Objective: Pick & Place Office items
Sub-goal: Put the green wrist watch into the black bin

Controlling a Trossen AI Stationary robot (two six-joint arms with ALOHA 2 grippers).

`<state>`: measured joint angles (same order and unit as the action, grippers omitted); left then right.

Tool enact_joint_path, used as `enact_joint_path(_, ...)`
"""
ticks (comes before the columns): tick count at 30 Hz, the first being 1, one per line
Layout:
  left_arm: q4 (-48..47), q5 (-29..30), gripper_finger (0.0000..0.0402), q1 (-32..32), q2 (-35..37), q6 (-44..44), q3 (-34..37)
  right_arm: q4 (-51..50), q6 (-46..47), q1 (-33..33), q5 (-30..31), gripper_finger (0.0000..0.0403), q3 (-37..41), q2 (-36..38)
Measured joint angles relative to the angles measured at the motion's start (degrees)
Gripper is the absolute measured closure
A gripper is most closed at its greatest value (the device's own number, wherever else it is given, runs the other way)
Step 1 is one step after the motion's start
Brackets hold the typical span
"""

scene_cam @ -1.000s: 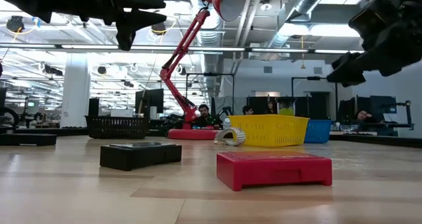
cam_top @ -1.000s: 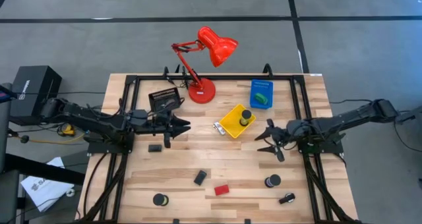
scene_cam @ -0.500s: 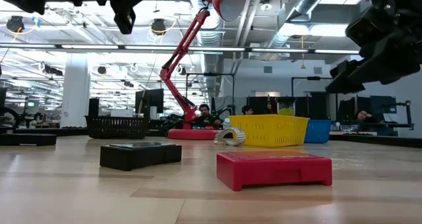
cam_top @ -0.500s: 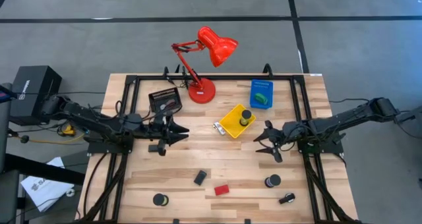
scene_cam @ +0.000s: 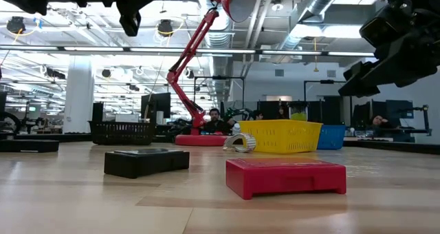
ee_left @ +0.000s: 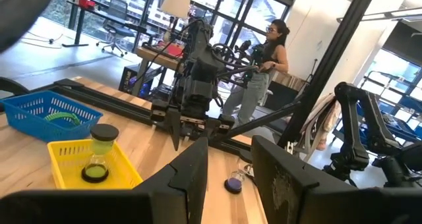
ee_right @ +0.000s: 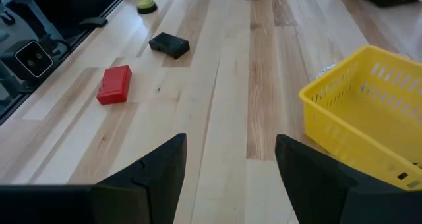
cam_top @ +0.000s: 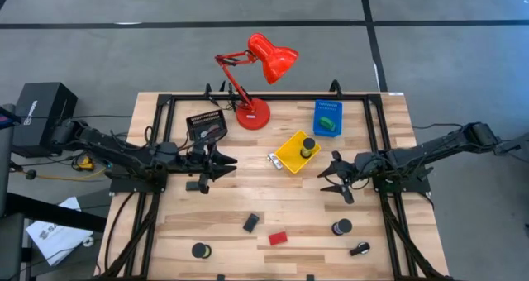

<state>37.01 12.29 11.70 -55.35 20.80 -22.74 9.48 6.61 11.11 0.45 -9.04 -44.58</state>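
Observation:
Small office items lie spread over the wooden table: a black block [cam_top: 195, 185], another black block [cam_top: 250, 223], a red block [cam_top: 278, 238], black-capped sand timers [cam_top: 199, 250] [cam_top: 341, 227] and a silvery clip [cam_top: 272, 159]. A black-topped cylinder [cam_top: 308, 145] stands in the yellow tray [cam_top: 291, 157]. My left gripper [cam_top: 219, 164] hovers open above the table at the left, just beyond the first black block, with nothing between its fingers [ee_left: 191, 178]. My right gripper [cam_top: 332, 178] hovers open at the right, near the yellow tray, and is also empty [ee_right: 231, 178].
A tall red desk lamp [cam_top: 252, 107] stands at the far edge, between a black tray [cam_top: 207, 126] and a blue tray [cam_top: 327, 117]. A small dark item [cam_top: 359, 249] lies near the front right corner. People show in the room beyond the table [ee_left: 264, 59].
My left gripper has swung a little toward the table's near edge and now reaches partly over the black block at the left. Nothing on the table has moved.

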Motion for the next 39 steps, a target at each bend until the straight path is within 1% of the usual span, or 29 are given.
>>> enact_joint_path(18, -0.1, 0.2, 0.0289, -2.1, 0.0, 0.0, 0.0, 0.2, -0.7, 0.0, 0.0, 0.0180, 0.0, 0.0)
enact_joint_path(27, 0.0, 0.2, 0.0289, -2.1, 0.0, 0.0, 0.0, 6.8, -0.6, 0.0, -0.2, 0.0180, 0.0, 0.0)
enact_joint_path(29, 0.0, 0.2, 0.0289, -2.1, 0.0, 0.0, 0.0, 7.1, -0.6, -0.1, -0.1, 0.0180, 0.0, -0.1)
enact_joint_path(31, 0.0, 0.2, 0.0289, -2.1, 0.0, 0.0, 0.0, 7.1, -1.6, -0.3, 2.5, 0.0180, 0.0, -0.4)
enact_joint_path(36, 0.2, 0.1, 0.0289, -2.3, 0.0, 0.0, 0.0, 6.9, -2.2, -2.3, 13.5, 0.0180, 0.0, -1.4)
enact_joint_path(38, 0.4, 0.1, 0.0289, -2.9, 0.0, 0.0, 0.0, 6.6, -2.3, -3.6, 19.9, 0.0180, 0.1, -1.8)
enact_joint_path(39, 0.4, -0.1, 0.0289, -3.3, 0.0, 0.0, 0.0, 6.9, -2.5, -4.5, 24.0, 0.0180, 0.0, -1.7)
